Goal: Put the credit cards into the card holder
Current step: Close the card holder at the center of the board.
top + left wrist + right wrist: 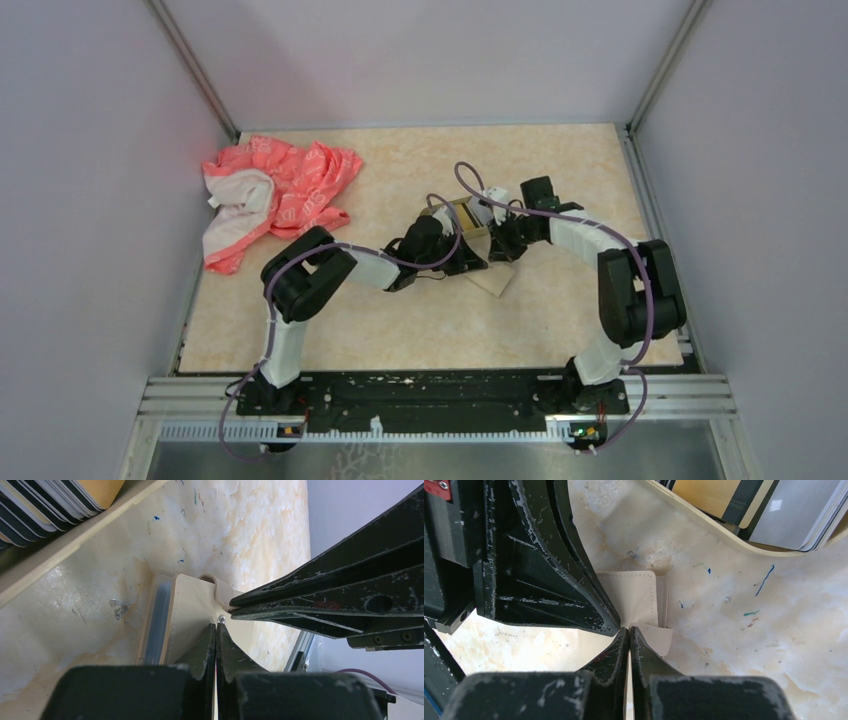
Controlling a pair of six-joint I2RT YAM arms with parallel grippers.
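The card holder is a cream stitched pouch with a snap flap, lying on the table. A pale blue card edge shows in its side. My left gripper is shut on the pouch's panel beside the snap. My right gripper is shut on the pouch's flap tab, and the two sets of fingertips meet there. More credit cards, grey, silvery and tan with dark stripes, stand stacked in a shallow tin just behind the pouch. In the top view both grippers crowd over the pouch.
The tin sits mid-table behind both grippers, its rim close to the pouch. A pink and white cloth lies crumpled at the back left. Grey walls enclose the table on three sides.
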